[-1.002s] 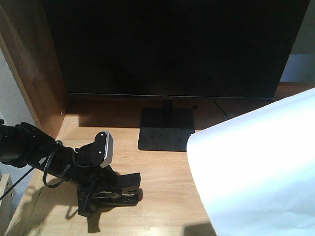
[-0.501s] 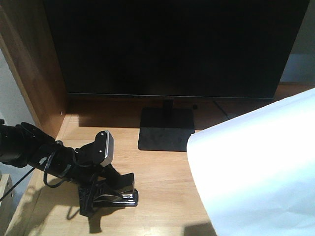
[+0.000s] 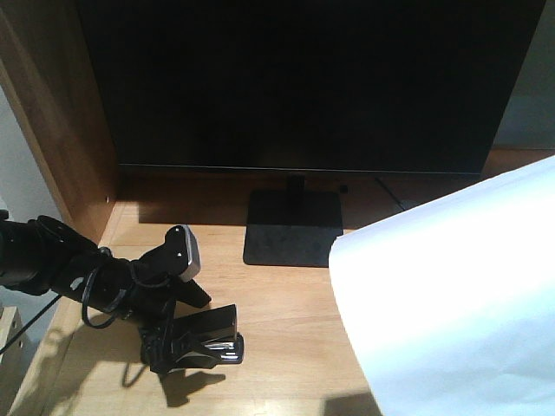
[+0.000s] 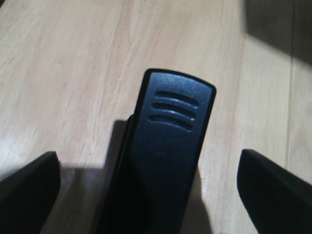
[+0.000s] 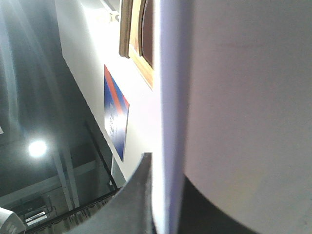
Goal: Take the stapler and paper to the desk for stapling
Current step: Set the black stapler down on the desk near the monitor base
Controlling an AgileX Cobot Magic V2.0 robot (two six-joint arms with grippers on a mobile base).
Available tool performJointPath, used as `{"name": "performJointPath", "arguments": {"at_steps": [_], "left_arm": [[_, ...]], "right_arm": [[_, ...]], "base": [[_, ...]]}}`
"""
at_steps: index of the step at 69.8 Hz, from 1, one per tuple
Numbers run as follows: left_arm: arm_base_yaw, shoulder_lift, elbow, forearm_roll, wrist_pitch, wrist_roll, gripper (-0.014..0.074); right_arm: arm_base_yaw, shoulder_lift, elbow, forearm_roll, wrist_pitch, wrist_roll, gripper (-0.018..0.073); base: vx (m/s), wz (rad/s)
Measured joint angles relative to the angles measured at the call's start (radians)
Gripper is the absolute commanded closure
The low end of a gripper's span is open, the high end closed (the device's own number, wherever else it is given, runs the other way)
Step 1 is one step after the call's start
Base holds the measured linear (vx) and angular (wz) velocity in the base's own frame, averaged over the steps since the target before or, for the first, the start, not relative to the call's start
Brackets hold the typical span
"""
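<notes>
Pale plank-grain desk (image 3: 286,329) carries the stapler (image 4: 173,126) near its left edge. It is matte black, with a rounded nose and three moulded ribs, and lies flat. The left gripper (image 4: 148,158) sits over it with its fingers (image 4: 29,190) spread, and bare wood shows on both sides. A black monitor (image 3: 303,78) on a flat square stand (image 3: 293,227) fills the back. The paper (image 3: 451,295), smooth and white, hangs above the right edge, pinched by the right gripper (image 5: 170,204). The print on a blue-and-red wall sign (image 5: 116,117) is unreadable.
</notes>
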Motion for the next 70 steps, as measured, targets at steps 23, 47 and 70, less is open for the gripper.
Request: {"name": "performJointPath", "arguments": {"at_steps": [23, 47, 70], "left_arm": [[0.000, -0.038, 0.000, 0.032, -0.006, -0.004, 0.0142], [0.000, -0.175, 0.000, 0.035, -0.001, -0.005, 0.0419], [0.000, -0.213, 0.000, 0.038, 0.006, -0.005, 0.0605]], "right_arm": [[0.000, 0.000, 0.000, 0.000, 0.000, 0.000, 0.0565], [0.000, 0.000, 0.000, 0.000, 0.000, 0.000, 0.0565], [0.000, 0.000, 0.000, 0.000, 0.000, 0.000, 0.0565]], "base": [[0.00, 0.00], [0.00, 0.00], [0.00, 0.00]]}}
